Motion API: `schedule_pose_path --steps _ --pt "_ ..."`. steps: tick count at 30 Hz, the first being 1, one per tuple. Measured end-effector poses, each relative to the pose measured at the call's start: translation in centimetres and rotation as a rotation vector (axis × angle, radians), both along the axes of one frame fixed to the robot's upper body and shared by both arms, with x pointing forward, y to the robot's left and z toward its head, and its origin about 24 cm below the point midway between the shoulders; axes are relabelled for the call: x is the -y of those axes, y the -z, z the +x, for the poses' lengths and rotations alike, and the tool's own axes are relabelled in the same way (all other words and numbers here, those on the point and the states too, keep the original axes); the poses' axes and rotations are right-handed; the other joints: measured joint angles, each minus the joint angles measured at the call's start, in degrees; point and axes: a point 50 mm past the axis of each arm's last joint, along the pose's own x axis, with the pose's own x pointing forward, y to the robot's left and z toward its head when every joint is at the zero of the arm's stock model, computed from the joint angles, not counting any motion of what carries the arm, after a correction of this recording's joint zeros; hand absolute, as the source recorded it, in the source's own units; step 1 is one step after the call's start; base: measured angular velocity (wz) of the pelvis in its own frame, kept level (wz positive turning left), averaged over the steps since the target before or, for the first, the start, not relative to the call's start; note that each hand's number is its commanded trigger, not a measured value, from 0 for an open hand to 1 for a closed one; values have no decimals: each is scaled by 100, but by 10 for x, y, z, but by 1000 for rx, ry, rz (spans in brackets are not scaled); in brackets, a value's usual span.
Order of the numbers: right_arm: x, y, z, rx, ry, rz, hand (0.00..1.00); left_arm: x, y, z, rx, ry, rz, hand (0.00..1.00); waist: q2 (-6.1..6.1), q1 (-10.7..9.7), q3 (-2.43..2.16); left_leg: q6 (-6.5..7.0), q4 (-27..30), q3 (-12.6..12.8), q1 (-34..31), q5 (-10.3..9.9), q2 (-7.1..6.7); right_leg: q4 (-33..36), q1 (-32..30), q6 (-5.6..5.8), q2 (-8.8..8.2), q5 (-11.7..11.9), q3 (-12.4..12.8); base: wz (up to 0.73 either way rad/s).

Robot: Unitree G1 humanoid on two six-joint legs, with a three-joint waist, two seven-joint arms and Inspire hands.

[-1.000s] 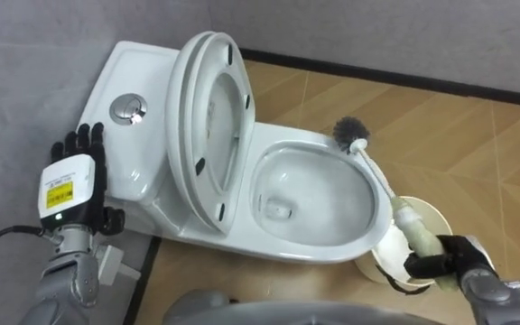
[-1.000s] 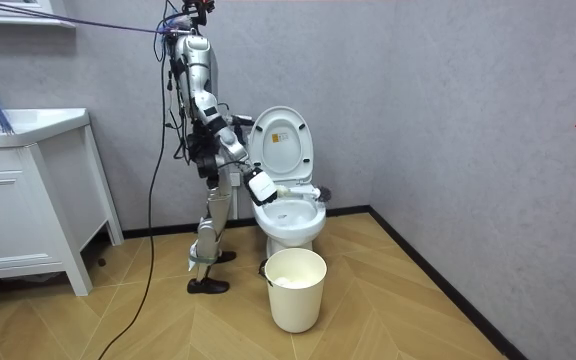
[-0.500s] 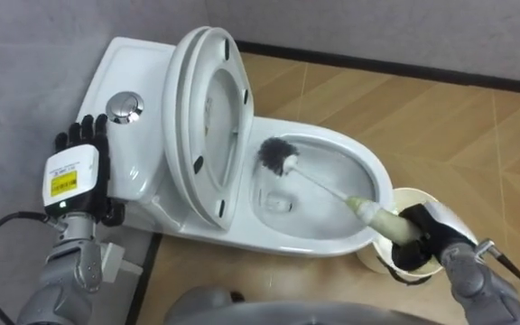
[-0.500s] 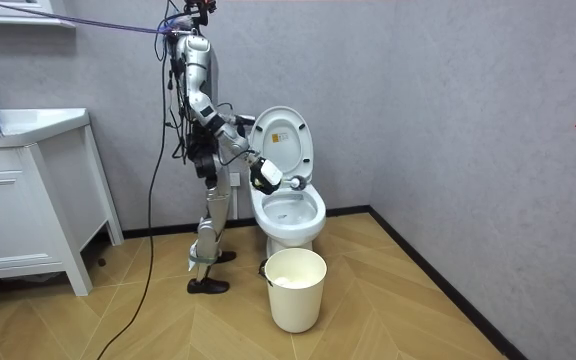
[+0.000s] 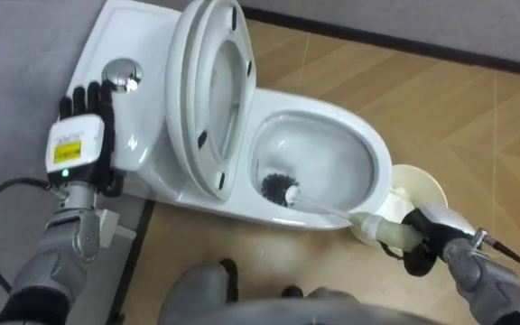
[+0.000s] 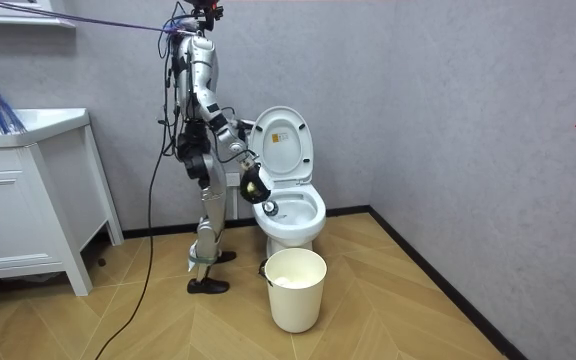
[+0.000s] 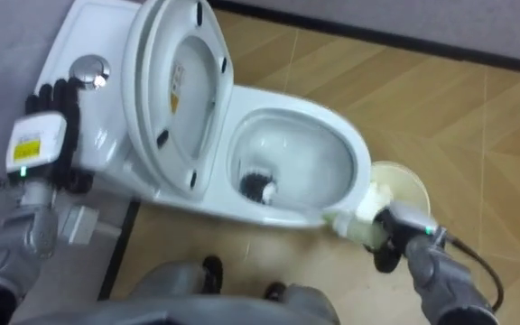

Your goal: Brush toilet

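A white toilet stands with its seat and lid raised. The toilet brush has its dark bristle head down inside the bowl, near the side wall closest to me. Its pale handle runs over the rim to my right hand, which is shut on it. My left hand is held up with straight fingers beside the cistern, touching nothing. In the room view I stand at the toilet, about upright.
A round cream bin stands on the wood floor by the bowl's front. A flush button tops the cistern. Grey wall runs behind; a white vanity stands at the room view's left.
The brush head has gone from the far side of the bowl down to the near side wall. My right hand drew back and lower. The camera has tilted down.
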Motion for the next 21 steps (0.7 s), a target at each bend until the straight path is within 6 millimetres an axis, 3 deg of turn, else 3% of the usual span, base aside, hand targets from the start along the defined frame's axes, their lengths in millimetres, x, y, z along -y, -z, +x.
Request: schedule_pose_path --steps 3,6,11,13,16,19,21 --pt "8 2 1 -14 59 3 100 4 -7 10 46 18 1 0 15 62 13 29 220 -30 -388 14 -13 327 -404 -20 -84 -45 -70 4" --pt "20 0 2 -19 144 14 100 13 -17 24 111 61 3 0 110 93 66 82 523 -106 -886 24 -47 711 -887 -4 -149 -122 -99 14" --pt "26 -6 21 12 222 25 100 21 -31 39 196 108 28 0 145 65 95 149 821 -168 -1537 87 -191 1362 -1642 -29 -418 -318 -197 14" --pt "27 -10 28 25 215 14 100 24 -35 42 224 120 34 0 131 86 106 166 908 -172 -1719 102 -230 1560 -1859 -28 -491 -375 -188 10" --pt "29 -19 42 59 166 -40 100 30 -40 48 270 138 20 0 209 134 158 193 1071 -193 -1979 119 -242 1728 -2086 -36 -577 -400 -240 6" --pt "35 -33 60 106 76 -142 100 37 -52 55 342 168 7 0 279 272 168 208 1313 -203 -2406 109 -241 1973 -2502 -60 -614 -438 -226 2" --pt "39 -44 73 145 47 -197 100 44 -58 61 378 187 -11 0 344 400 213 229 1458 -192 -2600 93 -243 2156 -2701 -70 -660 -477 -224 2"
